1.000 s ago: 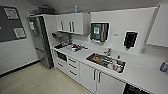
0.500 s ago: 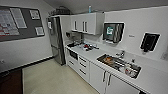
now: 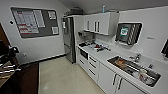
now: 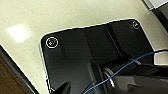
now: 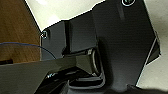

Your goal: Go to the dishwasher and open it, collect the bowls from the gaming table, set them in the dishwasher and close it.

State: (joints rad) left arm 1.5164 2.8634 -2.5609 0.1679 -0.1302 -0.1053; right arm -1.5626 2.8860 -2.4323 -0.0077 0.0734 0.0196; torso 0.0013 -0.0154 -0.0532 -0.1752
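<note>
A kitchen lies ahead in the head view. A dark-fronted built-in unit (image 3: 84,53) sits under the white counter (image 3: 107,57) just right of the tall steel fridge (image 3: 68,37); it looks like a small oven or microwave and is closed. The bowls are out of view; the gaming table is partly in view at the far left. The left wrist view looks down past the robot's dark plate onto the pale floor (image 4: 62,15). Beside that plate in the right wrist view are pale floor and a strip of wooden surface (image 5: 15,32).
White base cabinets (image 3: 110,77) run along the right wall, with a steel sink (image 3: 133,70) holding items and clutter on the counter. Wall cabinets (image 3: 100,23) hang above. A notice board (image 3: 35,21) is on the left wall. Dark equipment and a wooden table edge (image 3: 6,72) are at the left. Pale floor (image 3: 62,77) lies ahead.
The whole head picture has shifted right, so the camera has turned left and come closer. The notice board and left wall now show more fully.
</note>
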